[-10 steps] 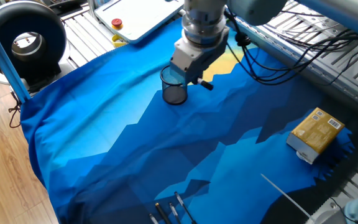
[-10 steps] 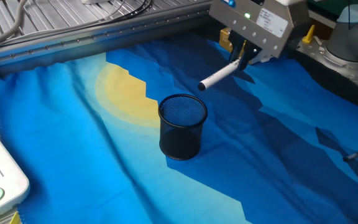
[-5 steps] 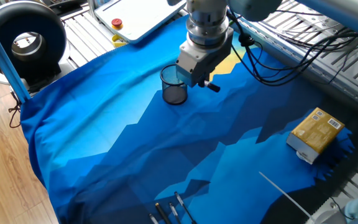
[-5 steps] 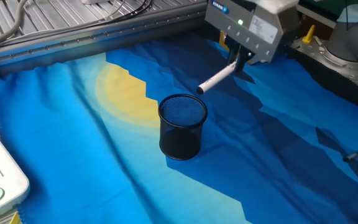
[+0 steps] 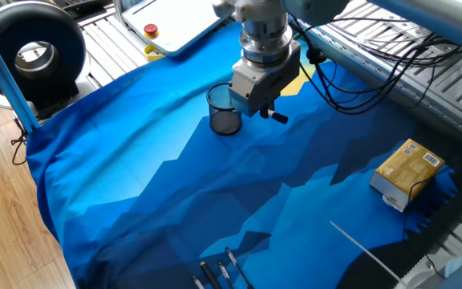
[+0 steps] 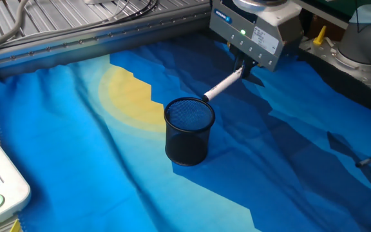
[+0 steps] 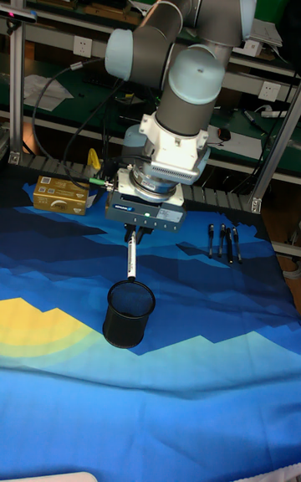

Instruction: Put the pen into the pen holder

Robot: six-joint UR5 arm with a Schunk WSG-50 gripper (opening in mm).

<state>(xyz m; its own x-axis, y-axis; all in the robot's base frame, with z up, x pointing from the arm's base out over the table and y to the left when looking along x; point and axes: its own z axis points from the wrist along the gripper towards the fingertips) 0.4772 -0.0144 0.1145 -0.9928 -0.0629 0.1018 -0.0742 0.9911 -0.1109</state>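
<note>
— Above the mesh pen holder (image 6: 189,131), what is the arm doing?

— It has the tool (image 6: 246,67) clamped on the white marker pen (image 6: 222,86), gripping it near its upper end. The pen slants down from the jaws, and its free tip hangs close to the holder's dark rim. In the tall fixed view the pen (image 7: 130,258) looks almost upright, its lower end at the far edge of the cup's (image 7: 129,312) mouth.

— So which step is this?

— By the look of it, the carry is nearly finished and the insertion is about to start. The pen is off the blue cloth (image 6: 76,167) that covers the tabletop, and it is not yet inside the holder.

— Is the tip over the opening or outside the rim?

— The other fixed view puts it right at the far edge of the rim, and so does the tall view. From these views it cannot be settled which.

— What does the next move call for?

— Probably a small shift to bring the tip over the middle of the opening, then a descent so the lower end passes the rim before the jaws part. Tilted as it is, the pen could catch the rim and tip the light cup, so straightening it first would help. The dark pens (image 7: 222,243) lying together on the cloth play no part.
</note>
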